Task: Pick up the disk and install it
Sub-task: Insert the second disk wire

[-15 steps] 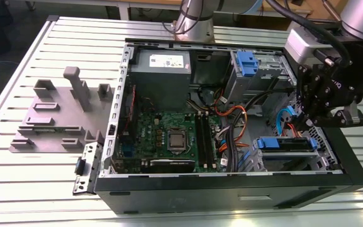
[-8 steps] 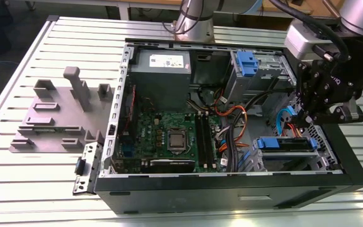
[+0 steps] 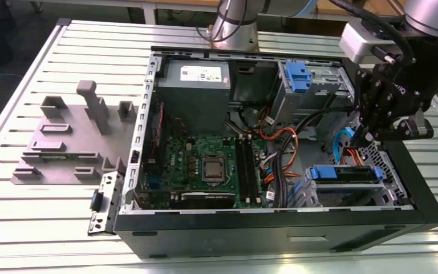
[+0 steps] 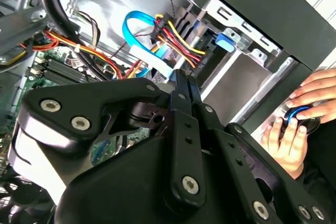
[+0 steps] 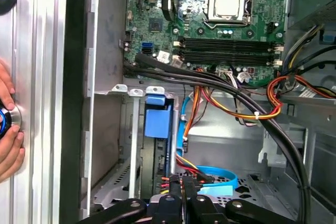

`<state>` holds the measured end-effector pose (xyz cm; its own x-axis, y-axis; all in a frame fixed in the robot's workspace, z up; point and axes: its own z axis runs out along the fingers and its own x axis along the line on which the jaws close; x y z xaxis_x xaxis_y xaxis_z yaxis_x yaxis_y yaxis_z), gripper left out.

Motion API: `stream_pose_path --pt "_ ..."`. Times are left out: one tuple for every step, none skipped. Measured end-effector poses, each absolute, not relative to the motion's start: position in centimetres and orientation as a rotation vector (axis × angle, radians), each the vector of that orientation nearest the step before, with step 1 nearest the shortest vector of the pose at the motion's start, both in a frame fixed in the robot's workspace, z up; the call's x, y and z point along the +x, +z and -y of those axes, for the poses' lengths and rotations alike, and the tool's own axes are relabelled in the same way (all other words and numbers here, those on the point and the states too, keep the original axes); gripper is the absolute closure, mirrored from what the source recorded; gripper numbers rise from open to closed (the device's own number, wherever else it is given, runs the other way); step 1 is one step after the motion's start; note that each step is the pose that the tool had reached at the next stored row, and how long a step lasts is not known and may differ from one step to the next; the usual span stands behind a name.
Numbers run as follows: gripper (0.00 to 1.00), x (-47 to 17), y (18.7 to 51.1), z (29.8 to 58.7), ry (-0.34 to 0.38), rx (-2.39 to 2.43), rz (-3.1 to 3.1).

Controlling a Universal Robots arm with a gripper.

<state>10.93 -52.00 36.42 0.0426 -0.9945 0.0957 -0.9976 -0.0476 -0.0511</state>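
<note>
Fingers [image 4: 181, 94] of black gripper [image 3: 362, 140] nearly closed, holding a cable. Flat silver disk in blue plastic frame [image 3: 345, 173] sits in bay of black metal computer case [image 3: 280, 231], just under gripper. Red and yellow wires [image 4: 173, 38] close by; may snag, pull loose.

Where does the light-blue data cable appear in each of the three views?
Exterior view: the light-blue data cable curves inside the case toward the exterior view's right, above the blue carrier.
Second wrist view: it loops beside red-and-yellow wires, near the carrier's tab.
First wrist view: it curls beside the carrier.
Shared landmark: the blue carrier.
</note>
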Motion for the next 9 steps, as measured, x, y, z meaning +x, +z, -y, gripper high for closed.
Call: stream_pose_path --pt "0.84 10.93 36.42 51.81 0.163 2.247 2.147" --pt "0.84 10.93 36.42 51.67 0.163 2.247 2.147" --pt "0.84 10.93 36.43 51.57 0.163 2.247 2.147" --pt "0.84 10.93 36.46 51.49 0.163 2.247 2.147" --pt "0.84 10.93 36.49 51.43 0.163 2.247 2.147" --pt "0.84 10.93 36.56 51.38 0.162 2.247 2.147" --pt "0.84 10.93 36.64 51.35 0.162 2.246 2.147" --pt "0.84 10.93 36.74 51.32 0.162 2.246 2.147" --pt "0.84 10.93 36.82 51.29 0.162 2.247 2.147"
